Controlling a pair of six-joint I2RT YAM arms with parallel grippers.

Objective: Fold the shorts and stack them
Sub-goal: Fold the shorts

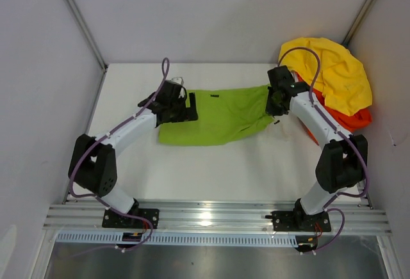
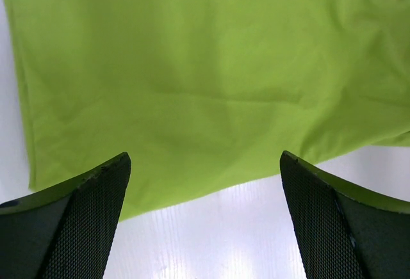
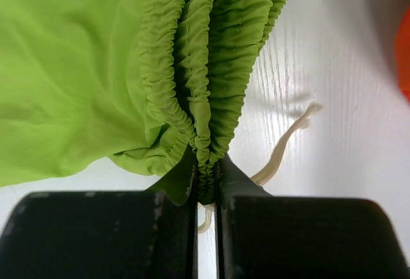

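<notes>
Lime-green shorts (image 1: 221,118) lay between our grippers: right gripper (image 3: 206,171) clamped the waistband (image 3: 192,68), left gripper (image 2: 205,160) gaped over the opposite end.

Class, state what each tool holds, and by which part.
Right tool pinches the lime-green shorts by the gathered waistband; left tool is open, holding nothing.

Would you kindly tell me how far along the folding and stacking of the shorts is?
Early. Done: nothing looks stacked yet. In hand: the green shorts lie spread in the middle, the right claw shut on their bunched waistband, the left claw open over the other end. Left: finishing that fold, then the orange pair, crumpled under yellow cloth at the back right.
</notes>
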